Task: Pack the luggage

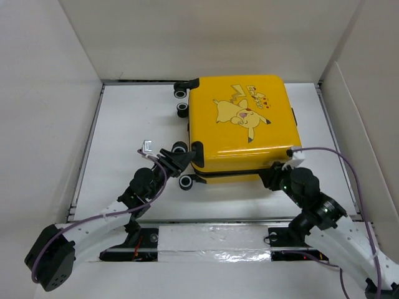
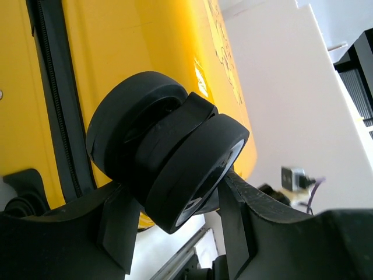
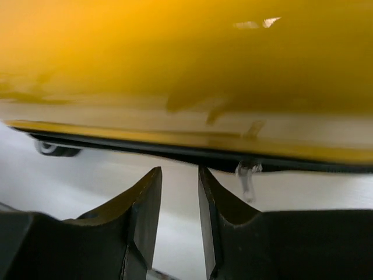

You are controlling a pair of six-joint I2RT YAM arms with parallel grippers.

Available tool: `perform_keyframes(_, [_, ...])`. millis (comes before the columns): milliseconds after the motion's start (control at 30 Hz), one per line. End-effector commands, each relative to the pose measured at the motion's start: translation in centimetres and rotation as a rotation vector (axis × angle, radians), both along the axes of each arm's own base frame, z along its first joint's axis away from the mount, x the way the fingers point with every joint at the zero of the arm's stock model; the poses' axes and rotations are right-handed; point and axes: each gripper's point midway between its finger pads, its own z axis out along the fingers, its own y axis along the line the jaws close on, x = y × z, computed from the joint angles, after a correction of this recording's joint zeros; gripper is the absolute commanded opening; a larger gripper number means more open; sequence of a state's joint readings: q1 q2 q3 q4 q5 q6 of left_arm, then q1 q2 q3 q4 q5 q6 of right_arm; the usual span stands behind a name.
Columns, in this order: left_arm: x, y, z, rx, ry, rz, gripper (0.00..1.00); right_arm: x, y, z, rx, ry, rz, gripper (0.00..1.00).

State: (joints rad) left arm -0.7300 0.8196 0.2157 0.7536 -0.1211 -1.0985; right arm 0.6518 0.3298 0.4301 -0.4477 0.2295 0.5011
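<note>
luggage [image 1: 240, 128] is seen closed and laid flat, print side up, on the white table [image 1: 124, 124], toward the far right of the middle, with its wheels along the left edge. left arm is stretched low across the table from its base, elbow bent, with the left gripper [image 1: 177, 161] brought against the near left corner of the case. in the left wrist view its fingers [image 2: 233, 221] are spread on either side of a black double caster wheel [image 2: 169, 151], which is clamped between them. right arm is folded up from its base and angled inward, with the right gripper [image 1: 274, 174] held at the near edge, close to the right corner. from the right wrist, the fingers [image 3: 145, 204] are partly open, nothing between them, just below the black zipper trim [image 3: 175, 153]; a zipper pull [image 3: 247, 178] hangs just beside them.
</note>
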Motion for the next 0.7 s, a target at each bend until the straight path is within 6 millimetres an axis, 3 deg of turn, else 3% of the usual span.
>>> perform_keyframes(0, [0.7, 2.7, -2.3, 0.161, -0.039, 0.093, 0.0, 3.2, 1.4, 4.2, -0.075, -0.128, 0.057, 0.37])
perform_keyframes(33, [0.6, 3.0, -2.7, 0.167, -0.027, 0.097, 0.0, 4.3, 2.0, 3.4, -0.121, -0.096, 0.079, 0.37])
perform_keyframes(67, [0.3, 3.2, -3.2, 0.166, -0.016, 0.098, 0.0, 5.5, 2.8, 5.5, -0.135, -0.182, 0.113, 0.34])
perform_keyframes(100, [0.1, 3.4, -2.8, 0.152, -0.028, 0.104, 0.0, 5.9, 3.9, 6.1, -0.13, -0.211, 0.173, 0.33])
perform_keyframes(167, [-0.2, 3.8, -3.7, 0.162, -0.003, 0.108, 0.0, 8.0, 4.5, 7.0, -0.149, -0.228, 0.206, 0.32])
perform_keyframes(267, [-0.3, 4.7, -3.4, 0.16, -0.01, 0.136, 0.0, 8.6, 6.5, 7.3, -0.128, -0.224, 0.318, 0.33])
perform_keyframes(367, [0.0, 4.9, -2.4, 0.151, -0.031, 0.145, 0.0, 7.1, 7.0, 6.6, -0.113, -0.197, 0.342, 0.39])
perform_keyframes(400, [0.3, 5.0, -2.4, 0.159, -0.032, 0.147, 0.0, 6.3, 6.3, 7.4, -0.101, -0.224, 0.316, 0.4])
perform_keyframes(433, [0.3, 4.8, -2.0, 0.154, -0.042, 0.135, 0.0, 5.6, 5.5, 6.1, -0.102, -0.197, 0.29, 0.4])
perform_keyframes(467, [0.6, 4.9, -1.8, 0.153, -0.047, 0.141, 0.0, 4.6, 4.9, 5.1, -0.084, -0.159, 0.265, 0.35])
perform_keyframes(500, [0.6, 4.4, -1.8, 0.158, -0.045, 0.118, 0.0, 4.0, 3.3, 5.9, -0.067, -0.207, 0.196, 0.29])
perform_keyframes(533, [0.9, 4.4, -1.2, 0.146, -0.062, 0.12, 0.0, 3.5, 2.6, 3.7, -0.073, -0.178, 0.173, 0.26])
perform_keyframes(567, [1.0, 4.2, -1.2, 0.146, -0.065, 0.115, 0.0, 3.0, 2.2, 3.0, -0.044, -0.162, 0.148, 0.19])
perform_keyframes(600, [1.2, 4.0, -1.3, 0.151, -0.059, 0.109, 0.0, 3.0, 0.9, 3.2, -0.028, -0.184, 0.079, 0.18])
perform_keyframes(667, [1.3, 3.7, -0.9, 0.139, -0.071, 0.1, 0.0, 2.9, 0.2, 1.9, -0.025, -0.147, 0.04, 0.16])
